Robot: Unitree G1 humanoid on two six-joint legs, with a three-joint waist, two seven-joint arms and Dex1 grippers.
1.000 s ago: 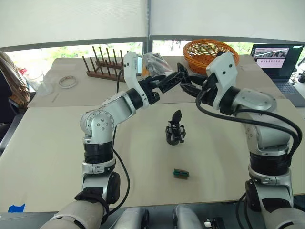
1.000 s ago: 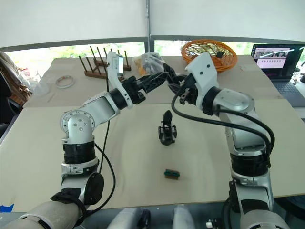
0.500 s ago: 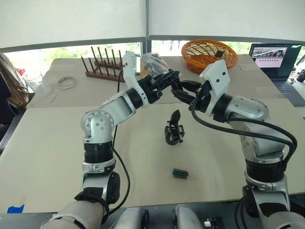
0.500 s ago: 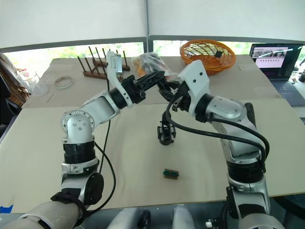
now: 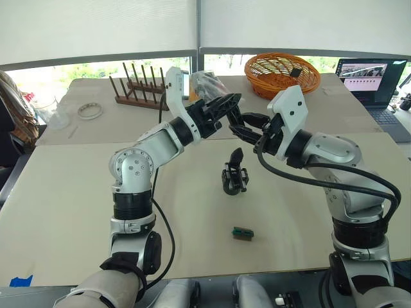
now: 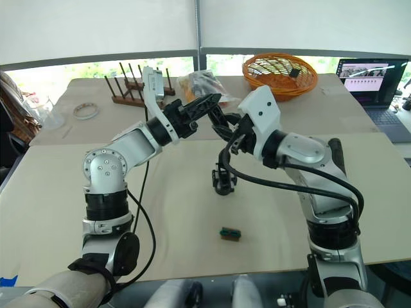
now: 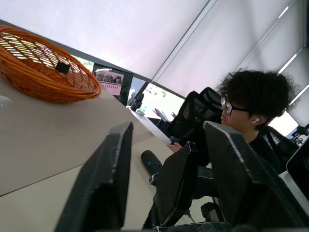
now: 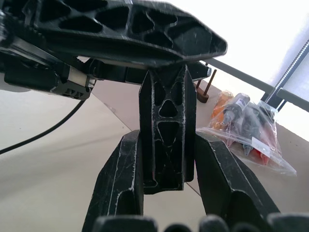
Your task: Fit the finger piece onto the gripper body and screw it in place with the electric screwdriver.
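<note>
A small green block (image 5: 243,233) lies nearest on the table (image 5: 70,192), with the gripper body (image 5: 234,176) upright beyond it. Above, the right gripper (image 8: 166,145) is clenched on what looks like the finger piece (image 8: 167,130), inside the spread fingers of the left gripper (image 7: 169,169). Farther back sits an orange basket (image 5: 282,67).

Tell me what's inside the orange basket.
The orange basket holds one small dark object lying against its inner right wall. The rest of the woven floor looks bare, though the near rim hides the part closest to the robot.
</note>
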